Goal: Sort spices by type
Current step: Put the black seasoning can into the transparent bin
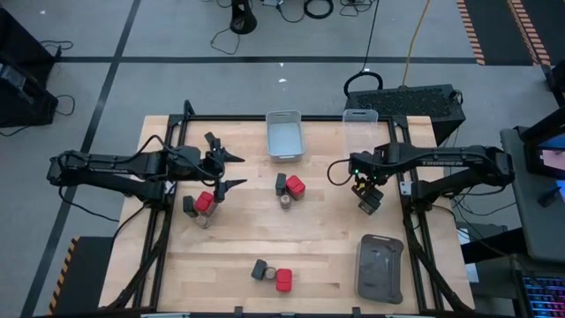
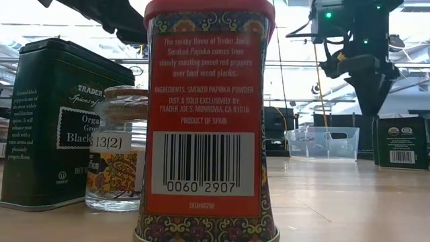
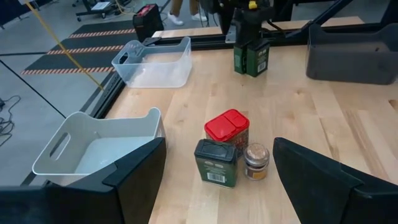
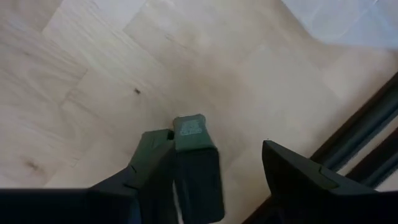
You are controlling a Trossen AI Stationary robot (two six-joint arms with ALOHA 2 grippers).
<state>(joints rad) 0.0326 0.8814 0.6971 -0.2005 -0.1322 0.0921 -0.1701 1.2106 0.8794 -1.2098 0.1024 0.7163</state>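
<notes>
The spices stand upright on their bases on the table in groups of a red-capped tin, a dark green tin and a brown-topped jar. One group (image 1: 201,205) is at the left, one (image 1: 287,187) in the middle, one (image 1: 269,274) near the front edge. My left gripper (image 1: 231,170) hovers open beside the left group and faces the middle red tin (image 3: 227,127), dark tin (image 3: 216,162) and jar (image 3: 256,160). My right gripper (image 1: 366,199) points down, open, over two dark green tins (image 3: 252,59) that stand side by side (image 4: 196,168).
A grey bin (image 1: 283,134) and a clear bin (image 1: 360,124) sit at the far edge. A deep dark grey bin stands at the front right. The black frame rail (image 4: 367,130) runs close to my right gripper. Bare wood lies between the groups.
</notes>
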